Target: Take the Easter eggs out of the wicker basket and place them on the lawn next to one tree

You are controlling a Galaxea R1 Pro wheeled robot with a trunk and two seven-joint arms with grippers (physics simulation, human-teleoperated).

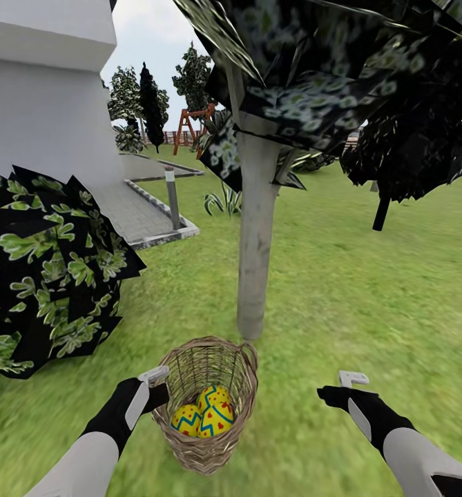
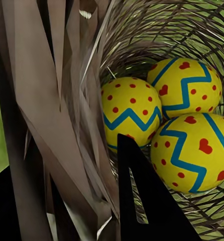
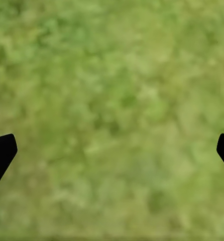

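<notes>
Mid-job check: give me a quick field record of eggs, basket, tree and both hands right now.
eggs: all three Easter eggs lie in the basket
basket: wicker basket tilted, held up off the lawn, close in front of the tree
tree: pale trunk just beyond the basket
left hand: left hand at the basket's rim; one finger inside the wall, holding the basket up
right hand: right hand open over bare grass, holding nothing
progress: no egg out yet
</notes>
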